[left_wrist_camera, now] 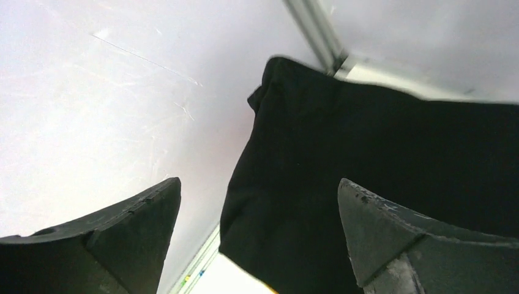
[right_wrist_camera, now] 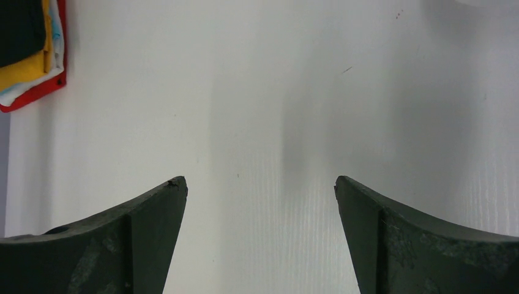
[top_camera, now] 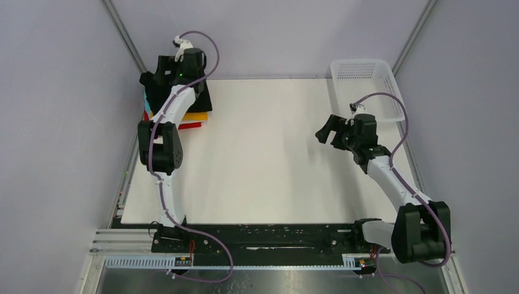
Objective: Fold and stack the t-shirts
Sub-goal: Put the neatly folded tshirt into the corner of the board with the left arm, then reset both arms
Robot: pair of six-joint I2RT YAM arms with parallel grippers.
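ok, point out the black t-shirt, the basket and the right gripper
black t-shirt (left_wrist_camera: 367,171): left wrist view, flat top of the cloth.
basket (top_camera: 367,78): top external view, bare mesh.
right gripper (right_wrist_camera: 260,181): right wrist view, midway between fingertips.

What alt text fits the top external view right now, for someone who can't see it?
The left pincer hangs open over a stack of folded t-shirts, black on top, at the far left corner of the white table. The right pincer hovers open above bare table beside a white mesh basket at the far right corner.

Pale lilac walls enclose a white table under soft, even light.
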